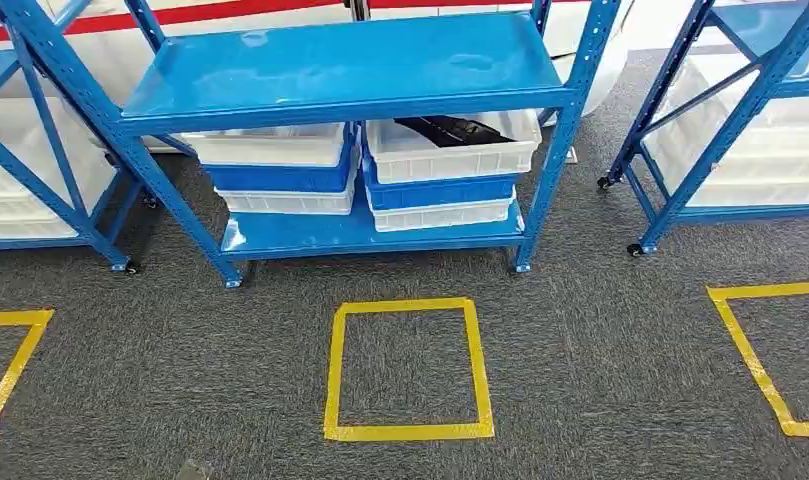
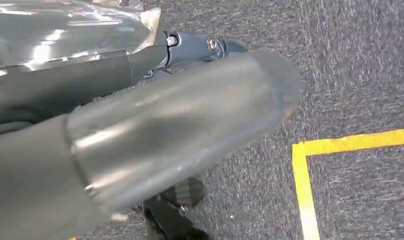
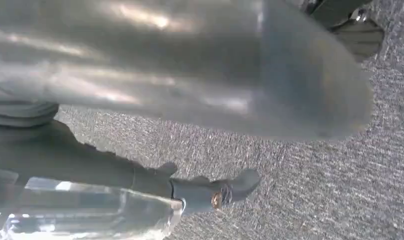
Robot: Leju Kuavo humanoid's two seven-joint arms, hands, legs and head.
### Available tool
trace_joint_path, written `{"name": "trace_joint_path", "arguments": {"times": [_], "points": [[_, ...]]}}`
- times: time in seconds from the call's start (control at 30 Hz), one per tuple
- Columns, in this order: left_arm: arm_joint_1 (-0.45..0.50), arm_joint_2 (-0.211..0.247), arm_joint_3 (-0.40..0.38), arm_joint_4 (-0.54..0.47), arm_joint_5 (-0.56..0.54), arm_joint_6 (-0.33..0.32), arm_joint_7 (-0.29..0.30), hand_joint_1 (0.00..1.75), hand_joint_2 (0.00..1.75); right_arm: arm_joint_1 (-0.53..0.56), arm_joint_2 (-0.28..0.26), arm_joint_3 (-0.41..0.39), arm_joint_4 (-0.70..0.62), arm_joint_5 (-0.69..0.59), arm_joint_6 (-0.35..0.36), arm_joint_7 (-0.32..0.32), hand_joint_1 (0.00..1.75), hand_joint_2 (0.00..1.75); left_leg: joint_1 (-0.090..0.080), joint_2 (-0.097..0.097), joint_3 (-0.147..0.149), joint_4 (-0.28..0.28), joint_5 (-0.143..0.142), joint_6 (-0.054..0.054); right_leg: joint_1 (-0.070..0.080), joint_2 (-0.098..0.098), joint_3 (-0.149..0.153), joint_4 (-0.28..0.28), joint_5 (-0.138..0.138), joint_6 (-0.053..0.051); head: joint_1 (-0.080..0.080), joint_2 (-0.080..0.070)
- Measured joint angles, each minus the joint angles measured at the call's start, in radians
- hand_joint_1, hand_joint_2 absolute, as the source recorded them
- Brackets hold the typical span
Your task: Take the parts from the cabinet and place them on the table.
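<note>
rack: blue steel shelving unit (image 1: 350, 75) on castors, dead ahead in the head view; this reads as the task's "cabinet". Top shelf bare, low shelf carries the bins.
bins: two stacks on the low shelf. Left stack (image 1: 280, 170) and right stack (image 1: 442, 180) alternate white and blue crates, nested to save shelf height.
part: dark part (image 1: 448, 128) lies in the top white crate (image 1: 450, 150) of the right stack, partly under the upper shelf, so the exact shape is unclear. It sits in the rack, not on a table.
floor mark: yellow tape square (image 1: 408, 368) on grey carpet in front of the rack, likely a standing spot for the robot.
left hand (image 2: 155, 135): hangs over carpet near a yellow tape corner (image 2: 302, 155); fingers' pose cannot be made out, no part visible in it.
right hand (image 3: 190, 65): hangs over carpet; blurred, can't tell the fingers' pose.
stage: fits either approaching to fetch, or back for another part.
</note>
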Motion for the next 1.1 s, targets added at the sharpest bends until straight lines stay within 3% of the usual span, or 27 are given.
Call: {"name": "trace_joint_path", "arguments": {"times": [0.03,0.07,0.1,0.17,0.2,0.23,0.33,0.37,0.4,0.43,0.5,0.53,0.57,0.6,0.67,0.7,0.73,0.77,0.83,0.9,0.93,1.0,1.03,1.07,1.1], "points": [[0.001,0.0,0.0,0.0,0.0,0.0,0.0,0.0,0.0,0.001,0.0,0.0,0.0,0.0,0.0,0.0,0.0,0.0,-0.004,-0.002,-0.036,0.057,-0.01,0.007,0.007,0.002,0.001,0.0,-0.002,-0.003,-0.001,0.0],[0.003,0.0,0.0,0.0,0.0,0.0,0.0,0.0,0.0,0.001,0.0,0.0,0.0,0.0,0.0,0.0,0.0,0.0,-0.011,-0.004,-0.052,0.069,0.005,0.017,0.014,0.005,0.003,0.0,-0.003,-0.006,0.0,0.0],[0.003,0.0,0.0,0.0,0.0,0.0,0.0,0.0,0.0,0.001,0.0,0.0,0.0,0.0,0.0,0.0,0.0,0.0,-0.02,-0.005,-0.044,0.034,0.04,0.032,0.019,0.008,0.006,0.0,-0.005,-0.009,0.0,0.0],[0.003,0.0,0.0,0.0,0.0,0.0,-0.001,0.0,0.0,0.0,0.001,0.0,0.0,0.001,0.0,0.0,0.0,0.0,-0.041,-0.013,0.02,-0.118,0.131,0.063,0.024,0.013,0.013,-0.001,-0.008,-0.013,0.001,0.0],[0.002,0.001,0.001,0.0,0.0,0.001,-0.001,0.0,0.0,-0.001,0.004,0.0,0.0,0.002,0.0,0.0,0.0,0.0,-0.056,-0.023,0.055,-0.199,0.161,0.082,0.022,0.016,0.014,-0.002,-0.009,-0.014,0.0,0.0],[0.001,0.005,0.001,0.0,0.0,0.002,-0.002,0.0,0.0,-0.001,0.008,0.0,0.0,0.004,0.0,0.0,0.0,0.0,-0.06,-0.014,0.062,-0.21,0.149,0.088,0.033,0.018,0.014,-0.002,-0.01,-0.013,0.001,0.0],[0.0,0.007,0.002,-0.001,0.003,0.003,-0.003,0.0,0.0,-0.001,0.011,0.0,0.0,0.008,0.0,0.0,0.0,0.0,-0.071,-0.01,0.065,-0.224,0.149,0.092,0.024,0.018,0.016,-0.015,-0.011,-0.009,-0.001,0.0],[0.0,0.007,0.003,-0.002,0.004,0.003,-0.003,0.0,0.0,-0.003,0.011,0.0,0.0,0.01,0.0,0.001,0.0,0.0,-0.068,-0.009,0.081,-0.249,0.158,0.093,0.034,0.017,0.023,-0.023,-0.011,-0.006,-0.002,0.0],[0.001,0.005,0.003,-0.002,0.004,0.003,-0.005,0.0,0.0,-0.003,0.009,0.0,0.0,0.011,0.0,0.001,0.0,0.0,-0.058,-0.004,0.097,-0.271,0.169,0.088,0.032,0.007,0.015,-0.001,-0.018,-0.007,-0.002,0.0],[0.0,0.005,0.004,-0.002,0.005,0.003,-0.005,0.0,0.0,-0.004,0.009,0.0,0.0,0.014,0.001,0.001,0.0,0.0,-0.057,-0.004,0.103,-0.279,0.169,0.091,0.036,0.005,-0.006,0.04,-0.038,-0.01,-0.001,0.0],[0.001,0.003,0.004,-0.002,0.005,0.002,-0.006,0.0,0.0,-0.006,0.005,0.0,0.0,0.015,0.002,0.001,0.0,0.0,-0.057,0.0,0.105,-0.279,0.167,0.091,0.033,0.005,-0.09,0.189,-0.096,-0.013,0.003,0.0],[0.001,0.002,0.004,-0.002,0.004,0.002,-0.009,0.0,0.0,-0.006,0.004,0.0,0.0,0.015,0.002,0.001,0.0,0.0,-0.057,0.0,0.105,-0.278,0.164,0.091,0.029,0.004,-0.13,0.253,-0.112,-0.009,0.002,0.0],[0.001,0.002,0.004,-0.002,0.004,0.002,-0.011,0.0,0.0,-0.004,0.003,0.0,0.0,0.014,0.002,0.002,0.0,0.0,-0.056,0.0,0.107,-0.278,0.162,0.09,0.027,0.004,-0.147,0.273,-0.108,0.0,0.006,0.0],[0.002,0.002,0.004,-0.002,0.004,0.002,-0.011,0.0,0.0,-0.001,0.003,0.0,0.0,0.013,0.002,0.003,0.0,0.0,-0.054,-0.001,0.112,-0.278,0.159,0.087,0.023,0.003,-0.14,0.245,-0.082,0.013,0.006,0.0],[0.003,0.0,0.004,-0.002,0.003,0.001,-0.012,0.0,0.0,-0.001,0.0,0.0,0.0,0.012,0.002,0.003,0.0,0.0,-0.05,-0.001,0.124,-0.275,0.148,0.077,0.013,-0.002,-0.072,0.09,-0.002,0.041,0.006,0.0],[0.002,-0.001,0.004,-0.002,0.002,0.001,-0.012,0.0,0.0,-0.002,0.0,0.0,0.0,0.01,0.002,0.003,0.0,0.0,-0.05,-0.001,0.129,-0.271,0.141,0.069,0.009,-0.014,-0.033,0.007,0.03,0.049,0.008,0.0],[0.0,-0.001,0.004,-0.002,0.001,0.001,-0.012,0.0,0.0,-0.003,0.001,0.0,0.0,0.01,0.002,0.003,0.0,0.0,-0.06,0.0,0.127,-0.26,0.129,0.06,0.012,-0.02,-0.024,-0.022,0.033,0.041,0.012,0.0],[-0.001,-0.001,0.004,-0.002,0.001,0.001,-0.012,0.0,0.0,-0.003,0.001,0.0,0.0,0.01,0.002,0.002,0.0,0.0,-0.058,0.001,0.128,-0.258,0.122,0.057,0.01,-0.011,-0.016,-0.022,0.033,0.02,0.008,0.0],[-0.003,-0.001,0.004,-0.002,0.001,0.001,-0.012,0.0,0.0,-0.002,0.001,0.0,0.0,0.01,0.001,0.002,0.0,0.0,-0.054,0.002,0.132,-0.261,0.118,0.049,0.017,-0.011,-0.015,-0.022,0.027,0.003,0.005,0.0],[-0.004,-0.001,0.004,-0.003,0.001,0.001,-0.011,0.0,0.0,-0.002,0.001,0.0,0.0,0.012,0.0,0.002,0.0,0.0,-0.046,0.001,0.133,-0.246,0.104,0.037,0.005,-0.007,-0.005,-0.027,0.028,-0.012,0.006,0.0],[-0.005,-0.001,0.004,-0.003,0.001,0.001,-0.011,0.0,0.0,-0.002,0.0,0.0,0.0,0.015,0.0,0.002,0.0,0.0,-0.043,-0.003,0.116,-0.205,0.082,0.029,0.006,-0.005,-0.001,-0.027,0.023,-0.021,0.001,0.0],[-0.005,0.0,0.004,-0.003,0.002,0.003,-0.011,0.0,0.0,-0.003,0.001,0.0,0.0,0.018,0.0,0.002,0.0,0.0,-0.037,-0.004,0.028,-0.044,0.013,0.017,0.008,-0.005,0.007,-0.027,0.014,-0.033,0.001,0.0],[-0.003,0.0,0.005,-0.003,0.002,0.003,-0.011,0.0,0.0,-0.003,0.001,0.0,0.0,0.019,0.0,0.002,0.0,0.0,-0.035,-0.004,-0.015,0.024,-0.005,0.013,0.009,-0.004,0.011,-0.027,0.01,-0.036,0.001,0.0],[0.0,-0.001,0.005,-0.003,0.002,0.003,-0.011,0.0,0.0,-0.002,0.001,0.0,0.0,0.019,0.0,0.002,0.0,0.0,-0.032,-0.004,-0.044,0.058,-0.002,0.011,0.009,-0.002,0.016,-0.027,0.005,-0.034,0.001,0.0],[0.001,-0.001,0.005,-0.003,0.002,0.003,-0.011,0.0,0.0,-0.001,0.001,0.0,0.0,0.019,0.0,0.002,0.0,0.0,-0.03,-0.004,-0.051,0.046,0.025,0.012,0.009,0.001,0.023,-0.027,-0.001,-0.033,0.001,0.0]]}}
